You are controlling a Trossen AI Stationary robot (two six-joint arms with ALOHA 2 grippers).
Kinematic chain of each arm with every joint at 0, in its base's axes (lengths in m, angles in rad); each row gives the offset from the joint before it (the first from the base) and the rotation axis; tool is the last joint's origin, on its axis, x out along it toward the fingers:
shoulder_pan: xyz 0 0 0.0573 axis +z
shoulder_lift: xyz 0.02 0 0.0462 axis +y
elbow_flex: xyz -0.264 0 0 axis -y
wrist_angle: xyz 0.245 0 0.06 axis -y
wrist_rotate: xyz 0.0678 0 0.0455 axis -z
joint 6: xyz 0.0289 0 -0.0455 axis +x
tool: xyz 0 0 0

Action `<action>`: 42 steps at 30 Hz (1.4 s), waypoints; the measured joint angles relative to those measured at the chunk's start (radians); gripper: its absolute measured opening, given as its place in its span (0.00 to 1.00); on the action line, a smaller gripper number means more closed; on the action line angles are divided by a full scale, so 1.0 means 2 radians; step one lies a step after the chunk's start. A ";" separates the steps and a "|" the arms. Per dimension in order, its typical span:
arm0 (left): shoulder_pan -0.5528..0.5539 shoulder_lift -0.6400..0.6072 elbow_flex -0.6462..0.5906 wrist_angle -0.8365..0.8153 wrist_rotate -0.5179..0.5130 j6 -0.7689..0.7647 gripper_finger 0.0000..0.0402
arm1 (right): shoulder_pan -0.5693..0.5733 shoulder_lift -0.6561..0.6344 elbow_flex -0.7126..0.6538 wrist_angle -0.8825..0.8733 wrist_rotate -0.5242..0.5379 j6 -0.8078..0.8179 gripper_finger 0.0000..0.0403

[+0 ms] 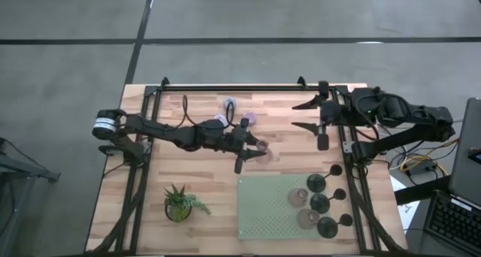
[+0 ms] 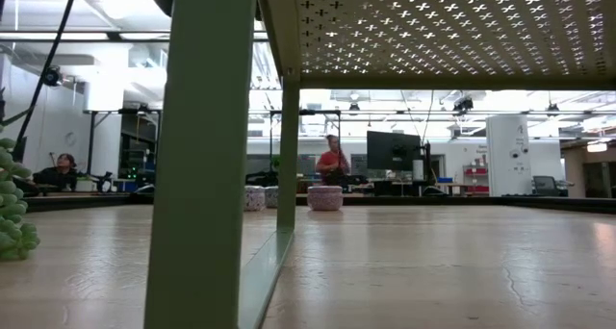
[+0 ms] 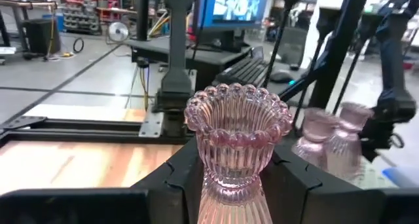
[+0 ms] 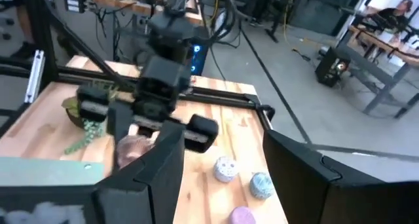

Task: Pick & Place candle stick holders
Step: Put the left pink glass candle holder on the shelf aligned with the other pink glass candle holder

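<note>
My left gripper (image 1: pixel 255 145) reaches over the table's middle and is shut on a pink ribbed glass candle stick holder (image 1: pixel 262 146), which fills the left wrist view (image 3: pixel 237 135). My right gripper (image 1: pixel 299 114) is open and empty near the far right of the table. Its wrist view looks toward the left gripper and the held holder (image 4: pixel 133 149). Two pink holders (image 1: pixel 298 198) and three black round-based holders (image 1: pixel 321 203) stand on a green perforated rack (image 1: pixel 263 212) at the near right. Three short holders, one lilac, one whitish and one blue, rest on the wood near the far middle. My left gripper pinches the pink holder's narrow ribbed lower body (image 3: pixel 226 188), below its beaded rim, between its two fingers (image 3: pixel 173 178). The fingers come level from the table's left side. The holder stands upright in the hold. Its foot is clear of the table.
A small green potted plant (image 1: pixel 180 203) stands near the front left. The rack's green legs (image 2: pixel 197 175) fill the low view, with short holders (image 2: pixel 324 197) far behind. Black frame rails run along the table's left, right and far sides. People sit in the room beyond.
</note>
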 joint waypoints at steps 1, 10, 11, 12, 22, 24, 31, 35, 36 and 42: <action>-0.004 0.005 0.004 -0.001 -0.002 0.003 0.32 | -0.001 -0.006 -0.004 -0.001 0.000 0.007 0.50; -0.022 0.076 0.077 -0.040 -0.001 0.014 0.32 | -0.001 -0.059 -0.060 0.013 -0.002 0.029 0.46; -0.022 0.085 0.086 -0.043 -0.002 0.016 0.32 | 0.000 -0.068 -0.068 0.016 -0.002 0.029 0.43; -0.023 0.094 0.095 -0.049 -0.002 0.018 0.32 | -0.001 -0.076 -0.075 0.017 -0.002 0.029 0.41; -0.032 0.152 0.158 -0.058 -0.001 0.030 0.32 | 0.000 -0.159 -0.146 0.035 0.002 0.040 0.04; -0.035 0.157 0.167 -0.057 0.001 0.037 0.32 | 0.000 -0.166 -0.161 0.041 0.011 0.049 0.03; -0.042 0.185 0.196 -0.082 0.016 0.054 0.32 | 0.000 -0.189 -0.196 0.063 0.014 0.050 0.02; -0.042 0.197 0.211 -0.076 0.017 0.050 0.32 | 0.000 -0.209 -0.209 0.070 0.019 0.053 0.02; -0.042 0.200 0.214 -0.075 0.016 0.049 0.32 | 0.000 -0.215 -0.212 0.069 0.024 0.054 0.02; -0.045 0.218 0.231 -0.078 0.017 0.051 0.32 | 0.000 -0.245 -0.225 0.068 0.032 0.056 0.02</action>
